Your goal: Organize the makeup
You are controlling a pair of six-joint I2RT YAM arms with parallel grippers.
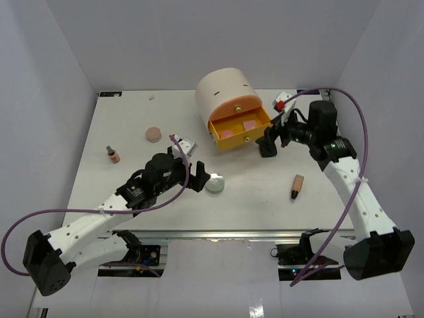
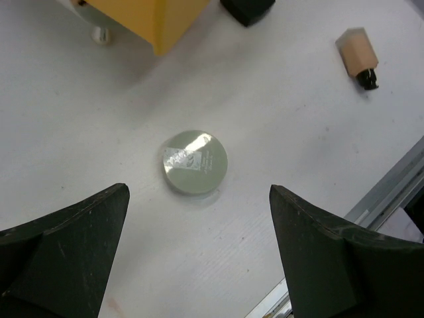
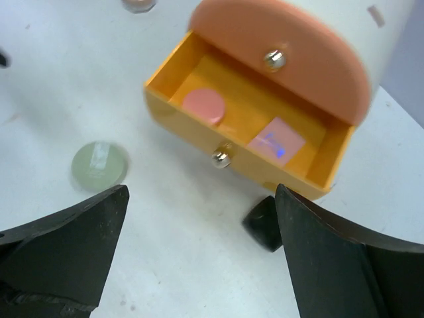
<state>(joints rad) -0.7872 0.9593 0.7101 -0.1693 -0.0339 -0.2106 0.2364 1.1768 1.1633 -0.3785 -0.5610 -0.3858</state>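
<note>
Left hand [image 2: 199, 192] spread wide, empty, above pale green round compact [image 2: 194, 162], right hand [image 3: 202, 192] wide open, empty, facing yellow drawer [image 3: 179, 122] holding pink disc [image 3: 203, 105]

My table [image 1: 126, 192]: was white.
On it I saw: drum [image 1: 225, 89], compact [image 1: 215, 184], disc [image 1: 154, 135], black case [image 3: 264, 223], right tube [image 1: 297, 186], left tube [image 1: 113, 155].

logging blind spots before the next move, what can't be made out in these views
- Left wrist view: print on the pale green round compact, washed out by glare.
- Top view: front of the cream round drum below its open yellow drawer, covered by that drawer.
</note>
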